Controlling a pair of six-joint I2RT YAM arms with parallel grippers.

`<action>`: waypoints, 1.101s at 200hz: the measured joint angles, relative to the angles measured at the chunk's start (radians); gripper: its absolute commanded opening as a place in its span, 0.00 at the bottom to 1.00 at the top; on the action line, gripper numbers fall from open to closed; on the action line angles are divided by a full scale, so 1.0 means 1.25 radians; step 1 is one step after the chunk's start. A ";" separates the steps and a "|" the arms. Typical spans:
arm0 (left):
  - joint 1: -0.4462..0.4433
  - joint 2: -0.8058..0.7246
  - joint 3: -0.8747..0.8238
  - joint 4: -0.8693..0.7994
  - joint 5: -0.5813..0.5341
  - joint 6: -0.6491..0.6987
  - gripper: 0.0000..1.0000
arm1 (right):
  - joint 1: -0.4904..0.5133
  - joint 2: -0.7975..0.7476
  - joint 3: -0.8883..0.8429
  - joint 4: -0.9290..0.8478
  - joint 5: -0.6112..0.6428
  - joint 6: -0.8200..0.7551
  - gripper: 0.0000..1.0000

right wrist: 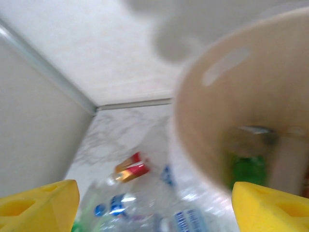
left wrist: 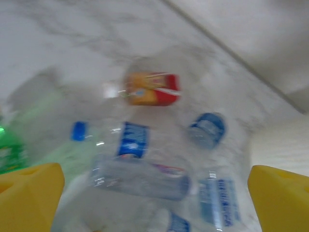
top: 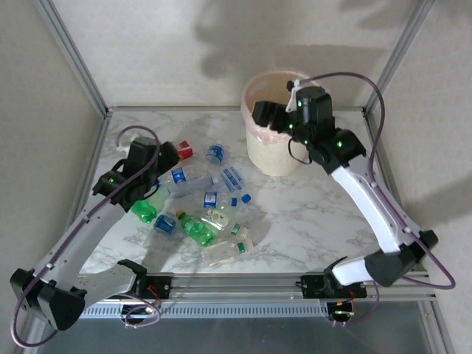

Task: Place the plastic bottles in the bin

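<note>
Left gripper (top: 174, 156), spread and empty, hovers over the plastic bottles (top: 193, 181) heaped left of the bin (top: 273, 158); right gripper (top: 264, 114) hangs spread above its rim. Crowded crushed bottles may slip or scatter when pinched.

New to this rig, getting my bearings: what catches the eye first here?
A scatter of crushed plastic bottles lies left of centre on the marble table. The cream bin stands at the far side, the right tool open over its rim, the left tool open above the bottles.
</note>
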 measured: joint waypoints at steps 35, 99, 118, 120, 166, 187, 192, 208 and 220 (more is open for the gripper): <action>0.153 -0.007 -0.122 -0.038 0.034 -0.051 0.95 | 0.121 -0.038 -0.079 0.028 0.013 0.003 0.81; 0.287 0.055 -0.195 0.014 0.069 -0.056 0.96 | 0.238 -0.049 -0.153 0.006 0.057 0.047 0.80; 0.335 0.071 -0.229 0.041 0.089 -0.051 0.97 | 0.256 -0.067 -0.162 0.002 0.070 0.058 0.80; 0.338 0.072 -0.231 0.043 0.091 -0.049 0.97 | 0.257 -0.069 -0.162 -0.001 0.073 0.060 0.80; 0.360 0.175 -0.262 0.127 0.158 -0.033 0.96 | 0.269 -0.092 -0.162 -0.018 0.122 0.082 0.80; 0.360 0.209 -0.262 0.156 0.173 -0.023 0.96 | 0.271 -0.093 -0.162 -0.026 0.131 0.088 0.80; 0.360 0.217 -0.262 0.162 0.175 -0.019 0.96 | 0.272 -0.093 -0.162 -0.031 0.134 0.090 0.81; 0.360 0.246 -0.261 0.173 0.175 -0.006 0.96 | 0.274 -0.092 -0.162 -0.045 0.148 0.095 0.84; 0.360 0.266 -0.261 0.173 0.174 0.004 0.96 | 0.276 -0.092 -0.162 -0.056 0.155 0.103 0.85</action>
